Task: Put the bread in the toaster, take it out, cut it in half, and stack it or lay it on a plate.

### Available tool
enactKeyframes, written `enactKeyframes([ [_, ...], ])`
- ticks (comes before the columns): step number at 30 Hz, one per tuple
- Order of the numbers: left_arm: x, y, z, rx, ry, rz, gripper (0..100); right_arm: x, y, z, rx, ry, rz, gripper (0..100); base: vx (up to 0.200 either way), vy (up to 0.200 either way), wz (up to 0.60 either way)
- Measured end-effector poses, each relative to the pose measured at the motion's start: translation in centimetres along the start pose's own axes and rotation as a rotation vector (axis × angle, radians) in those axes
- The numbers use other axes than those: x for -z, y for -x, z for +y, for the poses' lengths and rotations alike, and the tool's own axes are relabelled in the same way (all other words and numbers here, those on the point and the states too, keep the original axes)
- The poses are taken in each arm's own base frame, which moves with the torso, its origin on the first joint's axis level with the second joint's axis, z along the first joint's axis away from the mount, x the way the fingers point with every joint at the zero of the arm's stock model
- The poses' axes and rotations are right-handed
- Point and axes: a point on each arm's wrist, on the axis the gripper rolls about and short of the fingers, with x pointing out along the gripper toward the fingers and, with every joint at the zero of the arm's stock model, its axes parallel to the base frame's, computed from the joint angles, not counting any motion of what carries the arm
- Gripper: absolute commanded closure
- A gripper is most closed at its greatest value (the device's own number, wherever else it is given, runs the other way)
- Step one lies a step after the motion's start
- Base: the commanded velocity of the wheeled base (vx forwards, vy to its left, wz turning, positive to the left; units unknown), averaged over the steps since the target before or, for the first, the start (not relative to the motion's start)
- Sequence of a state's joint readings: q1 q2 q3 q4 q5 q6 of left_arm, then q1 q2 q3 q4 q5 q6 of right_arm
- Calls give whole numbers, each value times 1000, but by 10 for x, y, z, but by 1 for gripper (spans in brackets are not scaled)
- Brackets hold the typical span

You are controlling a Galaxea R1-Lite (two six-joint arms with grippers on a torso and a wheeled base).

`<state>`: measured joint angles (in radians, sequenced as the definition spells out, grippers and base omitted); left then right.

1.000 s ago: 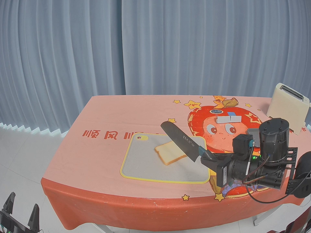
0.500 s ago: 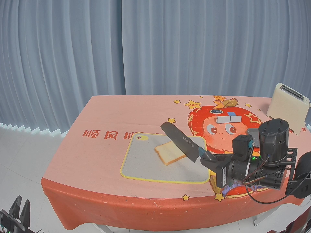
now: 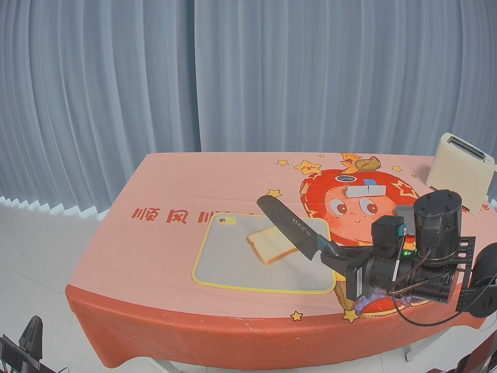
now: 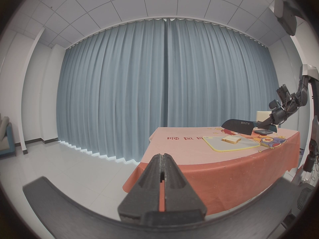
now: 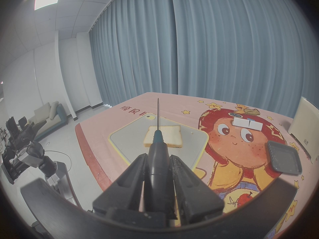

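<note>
The right pincer (image 3: 335,257) clamps the knife (image 3: 290,225) handle, blade pointing to ten o'clock over the bread slice (image 3: 269,245) lying on the cutting board (image 3: 228,265). The left pincer (image 4: 161,180) is closed, off the seven o'clock corner of the table (image 3: 155,244).

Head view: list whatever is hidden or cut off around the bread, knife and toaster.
- Bread: its right corner is covered by the knife blade.
- Blade and bread: the head view cannot settle whether they touch.
- Dark tray: mostly behind the right arm.
- Toaster: cut by the right edge, and the inside of its slot is out of sight.
- Left gripper: cut by the bottom edge.
</note>
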<state>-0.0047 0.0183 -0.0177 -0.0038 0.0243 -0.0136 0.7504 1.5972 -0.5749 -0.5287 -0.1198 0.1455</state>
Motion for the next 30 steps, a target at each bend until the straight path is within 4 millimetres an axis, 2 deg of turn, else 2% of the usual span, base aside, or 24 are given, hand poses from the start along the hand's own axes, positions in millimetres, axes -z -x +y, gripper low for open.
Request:
enactKeyframes([
  [20,-3,0,0,3,-12,-30,100,0,0,1,-4,3,1,100,0,0,0],
  [27,-25,3,0,4,-15,-249,100,0,1,1,-3,3,0,100,0,0,0],
  [30,-28,4,0,3,-17,-277,100,0,1,1,-4,3,0,100,0,0,0],
])
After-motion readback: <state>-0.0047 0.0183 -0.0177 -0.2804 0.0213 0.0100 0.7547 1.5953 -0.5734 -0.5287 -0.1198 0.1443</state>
